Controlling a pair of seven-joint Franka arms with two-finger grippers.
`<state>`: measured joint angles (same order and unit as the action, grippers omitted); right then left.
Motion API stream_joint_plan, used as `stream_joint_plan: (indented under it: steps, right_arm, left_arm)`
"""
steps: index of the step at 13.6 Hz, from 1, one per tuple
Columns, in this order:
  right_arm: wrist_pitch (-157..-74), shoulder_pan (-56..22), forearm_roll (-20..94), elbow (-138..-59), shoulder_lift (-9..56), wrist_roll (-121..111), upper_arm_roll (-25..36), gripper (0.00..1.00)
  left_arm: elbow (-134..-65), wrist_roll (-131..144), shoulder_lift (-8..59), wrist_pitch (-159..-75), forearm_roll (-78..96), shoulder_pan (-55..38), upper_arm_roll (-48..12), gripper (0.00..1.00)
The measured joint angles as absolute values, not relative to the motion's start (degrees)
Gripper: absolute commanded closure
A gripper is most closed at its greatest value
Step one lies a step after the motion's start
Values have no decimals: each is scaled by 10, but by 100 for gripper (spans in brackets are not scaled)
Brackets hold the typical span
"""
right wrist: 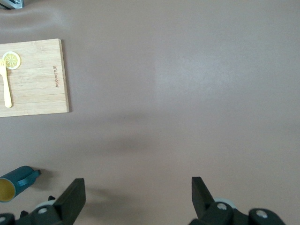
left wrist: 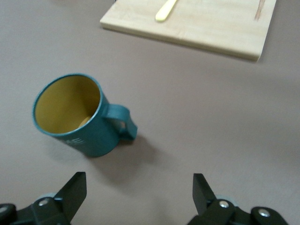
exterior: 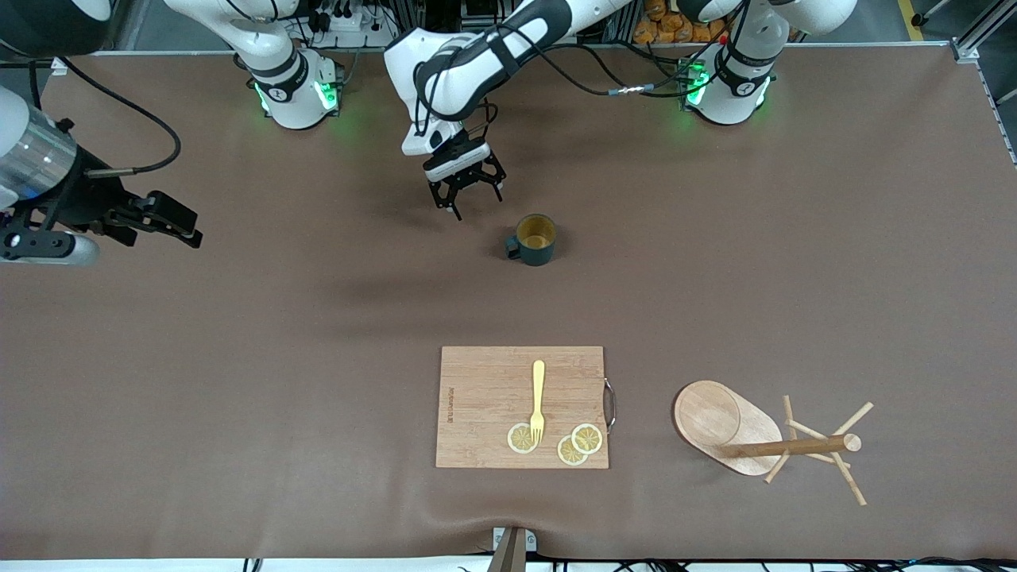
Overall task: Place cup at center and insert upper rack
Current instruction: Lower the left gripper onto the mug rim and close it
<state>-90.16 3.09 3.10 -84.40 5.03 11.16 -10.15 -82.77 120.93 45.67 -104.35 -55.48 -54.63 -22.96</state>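
- The wide brown matte surface [exterior: 238,381] carried everything in view.
- The rectangular light bamboo cutting board [exterior: 522,407], with a small metal handle on its edge toward the left arm's end, lay near the front camera, about midway along the surface.
- The light wooden mug tree [exterior: 763,438], with an oval base, a round pole and thin angled pegs, lay tipped on its side beside the board, toward the left arm's end of the surface, its pole pointing toward that end.
- The left claw [exterior: 467,191] hung over bare surface just beside the mug, toward the right arm's end, its fingers spread apart and holding nothing; its wrist view showed both black fingertips [left wrist: 75,190] with the mug close before them.
- The right claw [exterior: 171,221] waited over the right arm's end of the surface, fingers apart and empty.
- The small dark teal-green cylindrical mug [exterior: 535,239], yellowish inside, stood upright farther from the front camera than the board, its loop handle toward the right arm's end.
- A pale yellow plastic fork [exterior: 538,400] lay on the board, tines on one of three round lemon slices [exterior: 587,438].
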Motion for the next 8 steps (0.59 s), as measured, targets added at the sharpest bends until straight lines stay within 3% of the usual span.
stream_joint_plan:
  steps: [4,8]
  right_arm:
    - [-890,22,31,-843,47,108,-100,0]
    - [-899,11,31,-852,43,103,-86,0]
  left_arm:
    - [-828,1282,480,-1043,-662,-565,-214,0]
    - [-828,1289,515,-1043,-672,-623,-137,0]
